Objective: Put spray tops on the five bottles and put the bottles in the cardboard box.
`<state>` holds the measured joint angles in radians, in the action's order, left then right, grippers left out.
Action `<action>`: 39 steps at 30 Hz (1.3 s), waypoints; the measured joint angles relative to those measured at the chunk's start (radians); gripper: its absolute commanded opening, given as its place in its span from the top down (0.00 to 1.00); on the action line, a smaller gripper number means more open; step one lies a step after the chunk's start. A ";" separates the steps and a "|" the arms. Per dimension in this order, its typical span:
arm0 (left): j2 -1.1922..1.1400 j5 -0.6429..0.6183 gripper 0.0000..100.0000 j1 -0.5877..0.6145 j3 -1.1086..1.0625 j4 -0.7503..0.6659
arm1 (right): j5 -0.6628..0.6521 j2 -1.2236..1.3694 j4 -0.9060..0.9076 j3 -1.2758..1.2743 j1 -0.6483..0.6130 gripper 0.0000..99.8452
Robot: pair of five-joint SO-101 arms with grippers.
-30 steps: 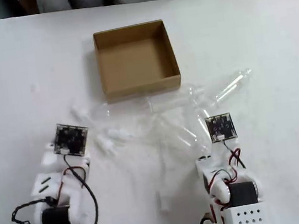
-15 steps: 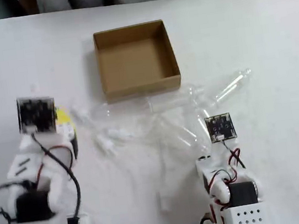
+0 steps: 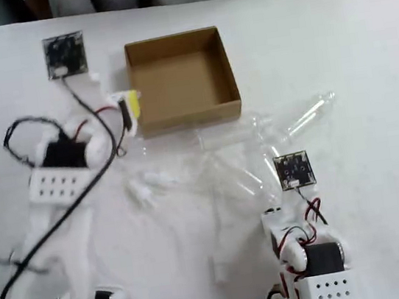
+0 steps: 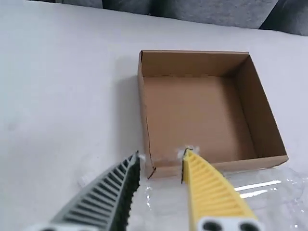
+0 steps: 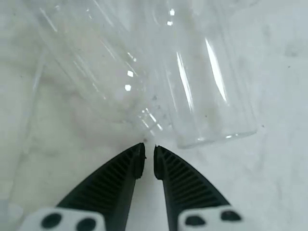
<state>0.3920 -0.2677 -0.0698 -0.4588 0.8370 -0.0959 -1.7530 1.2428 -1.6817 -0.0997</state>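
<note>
Nothing is packed yet: the cardboard box [image 3: 182, 77] holds no bottle, and the clear bottles [image 3: 248, 150] lie outside it. The left gripper [image 4: 161, 161] has its jaws apart, and the right gripper [image 5: 149, 159] has them nearly together.

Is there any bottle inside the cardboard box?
No, the cardboard box shows a bare brown floor in the left wrist view, and the clear bottles lie on the table outside it.

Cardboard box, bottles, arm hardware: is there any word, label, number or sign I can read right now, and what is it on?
No text can be read in any view.
cardboard box: plain brown walls and floor, no print.
clear bottles: no labels to be seen.
circuit boards: any markings are too small to read.
</note>
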 measured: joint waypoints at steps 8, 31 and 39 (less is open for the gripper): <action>-0.522 -0.009 0.83 -0.018 0.365 -0.006 | 0.000 0.000 0.000 0.000 0.000 0.98; -0.939 -0.083 0.83 0.048 0.756 0.115 | 0.000 0.000 0.000 0.000 0.000 0.98; -1.020 -0.021 0.92 0.038 0.756 0.071 | 0.000 0.000 0.000 0.000 0.000 0.98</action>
<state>-0.6283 -0.2892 -0.0315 0.2977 0.9076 -0.0959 -1.7530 1.2428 -1.6817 -0.0997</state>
